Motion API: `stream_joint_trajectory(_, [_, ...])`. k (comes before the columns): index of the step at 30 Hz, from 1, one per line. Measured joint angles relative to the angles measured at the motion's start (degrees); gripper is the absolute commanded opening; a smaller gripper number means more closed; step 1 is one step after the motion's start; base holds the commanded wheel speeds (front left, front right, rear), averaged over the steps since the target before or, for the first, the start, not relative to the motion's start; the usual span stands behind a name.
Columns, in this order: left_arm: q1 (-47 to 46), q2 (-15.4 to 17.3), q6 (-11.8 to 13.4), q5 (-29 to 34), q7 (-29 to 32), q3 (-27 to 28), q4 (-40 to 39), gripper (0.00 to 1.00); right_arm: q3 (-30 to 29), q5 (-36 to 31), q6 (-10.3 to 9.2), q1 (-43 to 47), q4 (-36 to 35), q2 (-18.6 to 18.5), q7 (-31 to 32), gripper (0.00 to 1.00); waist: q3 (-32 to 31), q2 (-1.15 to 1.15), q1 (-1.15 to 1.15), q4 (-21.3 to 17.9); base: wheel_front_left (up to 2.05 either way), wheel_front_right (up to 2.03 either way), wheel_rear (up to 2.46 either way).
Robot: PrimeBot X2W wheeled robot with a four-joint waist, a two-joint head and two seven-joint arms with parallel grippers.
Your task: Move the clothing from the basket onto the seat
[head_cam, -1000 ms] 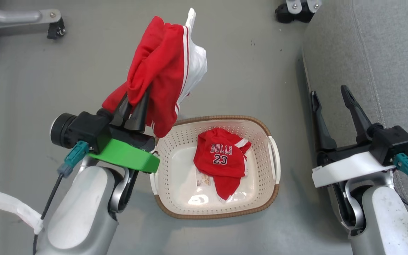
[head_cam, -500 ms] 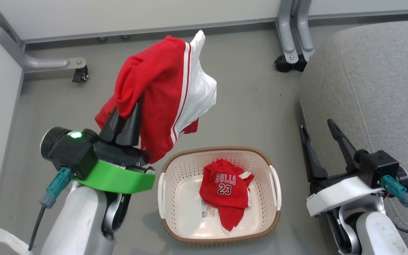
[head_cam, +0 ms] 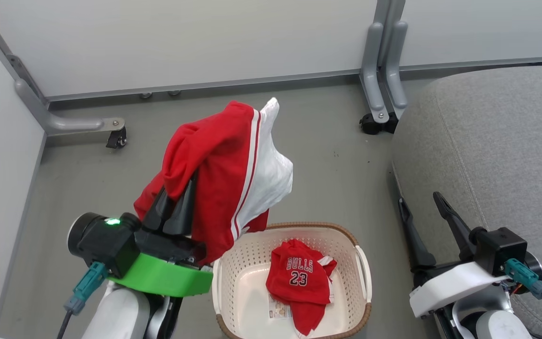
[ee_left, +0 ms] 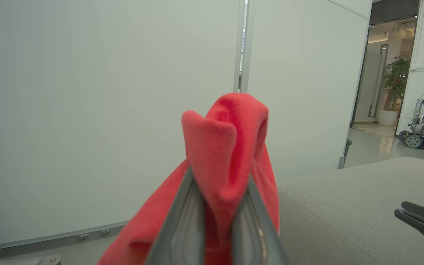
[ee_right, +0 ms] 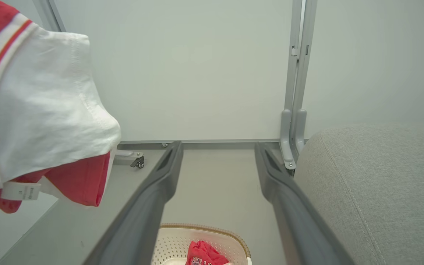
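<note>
We see our left gripper point(head_cam: 177, 203) clamped on the red shorts point(head_cam: 219, 174), held up near the basket point(head_cam: 363, 273) where the jersey point(head_cam: 299, 282) lies, our right gripper point(head_cam: 419, 198) spread empty beside the grey seat point(head_cam: 497, 150)

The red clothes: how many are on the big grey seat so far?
None yet: the light-grey fabric seat has no clothes where it shows. In hand: the red shorts with white-striped trim hang from the shut left gripper, lifted beside the cream perforated plastic basket. Left: set them down, then fetch the red BULLS 23 jersey lying in the basket. The right gripper is open and empty.
</note>
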Motion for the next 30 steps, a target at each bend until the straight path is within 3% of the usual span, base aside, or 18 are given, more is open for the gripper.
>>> stream_joint_trajectory(23, [1.17, 0.89, 0.96, -0.83, 1.18, -0.82, -1.22, 0.0, 2.0, 1.02, 0.0, 0.76, -0.29, -0.01, 1.02, 1.0, -0.2, 0.0, 0.0, 0.41, 0.0, 0.0, 0.0])
stream_joint_trajectory(30, [0.85, 0.94, 1.09, -0.83, 1.25, -1.24, -1.2, 0.0, 10.59, 3.27, 0.0, -1.25, 0.43, -0.08, 3.32, 1.0, 0.45, 0.0, 0.0, 0.61, 0.0, 0.0, 0.0])
